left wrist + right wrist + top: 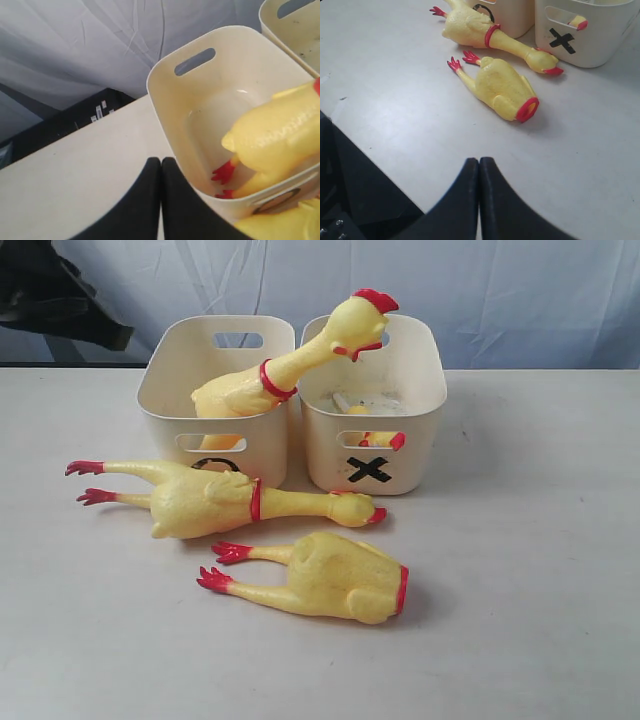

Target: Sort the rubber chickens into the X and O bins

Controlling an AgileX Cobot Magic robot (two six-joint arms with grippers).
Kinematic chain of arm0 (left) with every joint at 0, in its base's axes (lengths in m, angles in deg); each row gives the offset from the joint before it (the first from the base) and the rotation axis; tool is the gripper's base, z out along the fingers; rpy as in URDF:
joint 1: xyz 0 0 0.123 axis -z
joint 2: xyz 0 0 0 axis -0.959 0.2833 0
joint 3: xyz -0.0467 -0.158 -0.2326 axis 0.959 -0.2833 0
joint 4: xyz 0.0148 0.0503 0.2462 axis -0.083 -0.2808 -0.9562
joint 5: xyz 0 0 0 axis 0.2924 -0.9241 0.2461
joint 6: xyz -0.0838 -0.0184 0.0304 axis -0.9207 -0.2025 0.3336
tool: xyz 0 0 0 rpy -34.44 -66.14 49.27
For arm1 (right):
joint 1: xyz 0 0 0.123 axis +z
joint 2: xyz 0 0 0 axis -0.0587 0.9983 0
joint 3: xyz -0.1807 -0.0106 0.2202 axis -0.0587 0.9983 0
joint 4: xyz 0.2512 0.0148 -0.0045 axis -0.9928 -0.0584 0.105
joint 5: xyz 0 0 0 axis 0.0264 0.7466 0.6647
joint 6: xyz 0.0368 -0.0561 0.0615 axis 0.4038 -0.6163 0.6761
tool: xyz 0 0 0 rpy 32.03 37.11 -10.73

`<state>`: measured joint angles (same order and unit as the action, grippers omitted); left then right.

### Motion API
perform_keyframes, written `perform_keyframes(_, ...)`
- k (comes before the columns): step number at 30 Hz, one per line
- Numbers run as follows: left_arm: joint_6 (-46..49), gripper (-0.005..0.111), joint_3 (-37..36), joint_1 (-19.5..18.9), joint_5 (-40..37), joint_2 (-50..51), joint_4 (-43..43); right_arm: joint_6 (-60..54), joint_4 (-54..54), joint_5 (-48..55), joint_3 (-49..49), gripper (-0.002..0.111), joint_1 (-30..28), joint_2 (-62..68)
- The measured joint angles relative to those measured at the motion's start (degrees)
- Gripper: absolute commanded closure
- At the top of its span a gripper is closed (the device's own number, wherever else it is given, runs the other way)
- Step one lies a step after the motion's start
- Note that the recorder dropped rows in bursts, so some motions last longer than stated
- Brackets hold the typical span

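Worktop (540,590), one: pale, flat, matte.
Bins, two: cream plastic, rounded corners, slot handles, side by side at rear; O bin (160,380) on the left, X bin (420,440) on the right.
Rubber chickens, four pieces, glossy yellow with red trim:
- leaning chicken (250,390), whole, feet down in O bin, head above X bin's rim
- lying chicken (210,502), whole, on worktop just before both bins
- headless body (340,575), nearer the front
- small piece (383,439), inside X bin

Left fingers (145,200) and right fingers (465,200): black, pressed together, grasping nothing.
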<state>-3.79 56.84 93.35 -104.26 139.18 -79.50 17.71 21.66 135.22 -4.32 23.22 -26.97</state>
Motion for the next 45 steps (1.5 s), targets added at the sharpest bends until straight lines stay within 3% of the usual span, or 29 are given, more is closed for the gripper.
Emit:
perform_keyframes(18,0.00,0.107,-24.04,0.00,-0.78,-21.94,15.32,-0.11,0.00,0.00,0.00,0.109,0.00,0.00)
perform_keyframes(24,0.00,0.107,-30.73,0.00,-2.45,-30.06,24.20,-0.01,0.00,-0.69,0.00,0.109,0.00,0.00)
perform_keyframes(32,0.00,0.107,-37.60,0.00,-2.20,-36.44,32.67,-0.01,-5.62,-9.83,0.00,0.109,0.00,0.00)
perform_keyframes(40,-0.24,0.107,-43.66,0.00,4.61,-36.76,37.85,-0.01,-6.44,-24.93,0.00,0.109,0.00,3.36)
perform_keyframes(45,-0.24,0.107,-46.11,0.00,6.99,-36.76,38.10,-0.01,-6.19,-26.45,0.00,0.109,0.00,9.84)
